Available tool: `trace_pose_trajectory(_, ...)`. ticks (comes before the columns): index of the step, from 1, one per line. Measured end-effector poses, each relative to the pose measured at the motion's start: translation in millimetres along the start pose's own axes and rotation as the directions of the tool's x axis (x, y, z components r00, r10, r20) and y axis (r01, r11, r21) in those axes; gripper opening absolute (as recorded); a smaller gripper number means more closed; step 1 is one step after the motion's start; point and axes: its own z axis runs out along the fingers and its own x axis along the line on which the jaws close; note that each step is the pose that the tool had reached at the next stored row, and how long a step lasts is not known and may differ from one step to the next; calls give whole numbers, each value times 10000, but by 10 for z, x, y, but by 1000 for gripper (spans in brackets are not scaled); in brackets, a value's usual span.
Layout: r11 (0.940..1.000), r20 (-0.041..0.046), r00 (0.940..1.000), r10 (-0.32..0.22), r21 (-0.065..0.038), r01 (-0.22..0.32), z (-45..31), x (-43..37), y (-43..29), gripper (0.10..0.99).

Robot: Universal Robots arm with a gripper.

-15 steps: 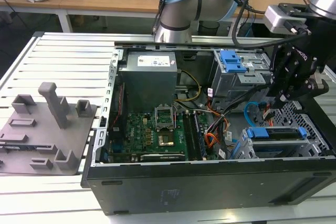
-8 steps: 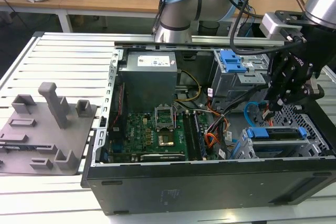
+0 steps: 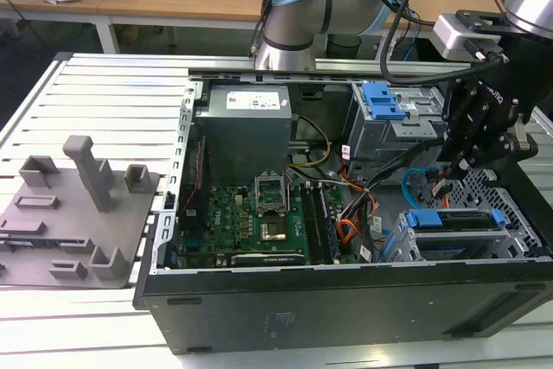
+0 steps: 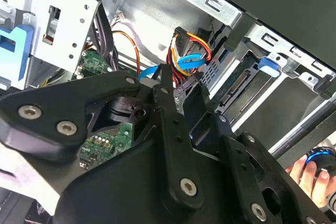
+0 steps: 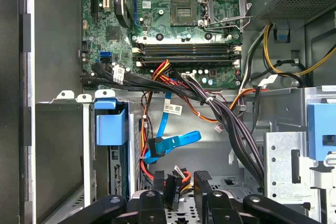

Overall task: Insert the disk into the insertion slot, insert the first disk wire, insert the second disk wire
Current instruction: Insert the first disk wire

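Gripper: the arm's black gripper [image 3: 458, 164] hangs inside the open computer case, just above the rear end of the disk [image 3: 449, 220].
Fingers: the fingers [image 5: 203, 182] are open around a black plug [image 5: 172, 184] that trails red, yellow and black wires. The gripper's own linkage covers part of the view, but the plug is not yet held.
Black plug: loose between the open fingers, just short of the disk's rear edge, apart from it and not pushed home.
Disk: a silver drive in a bright blue carrier, lying flat inside the insertion slot [image 3: 505, 200], the perforated grey metal cage around it.
Blue cable: a flat blue cable [image 5: 176, 141] hangs loose just beyond the disk's rear, with its free end unplugged.
Taller cage: a plain grey cage with a blue latch [image 3: 384, 110] stands farther behind the disk.
Motherboard: the green motherboard [image 3: 251, 209] lies well away from the disk, across the case floor.
Power supply: a grey power supply [image 3: 242, 123] sits beyond the motherboard, farther again from the disk.
Fixture tray: a grey moulded tray [image 3: 78, 213] rests outside the case, farthest from the disk.
Done so far: the disk appears seated in its slot.
Left to do: neither wire looks connected. The black plug is not yet gripped and the blue cable is untouched.
Hard to make out: the disk's rear sockets [image 4: 239, 83] are partly shadowed, and the plug's mating face is hidden.
Cut off: a person's hand [image 4: 307, 174] shows at the frame edge in the second wrist view, outside the case.
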Motion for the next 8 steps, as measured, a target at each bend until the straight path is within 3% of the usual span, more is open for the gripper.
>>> trace_pose_trajectory(2, 10000, -3, 10000, 1, 0, -1, -2, 0, 0, 361)
trace_pose_trajectory(3, 10000, -3, 10000, 1, 0, -1, -2, 0, 0, 282)
trace_pose_trajectory(4, 10000, -2, 10000, 1, 0, -1, -2, 0, 0, 282)
trace_pose_trajectory(6, 10000, -2, 10000, 0, 0, 0, -2, 0, 0, 165)
trace_pose_trajectory(8, 10000, -2, 10000, 0, 0, 0, -2, 0, 0, 165)
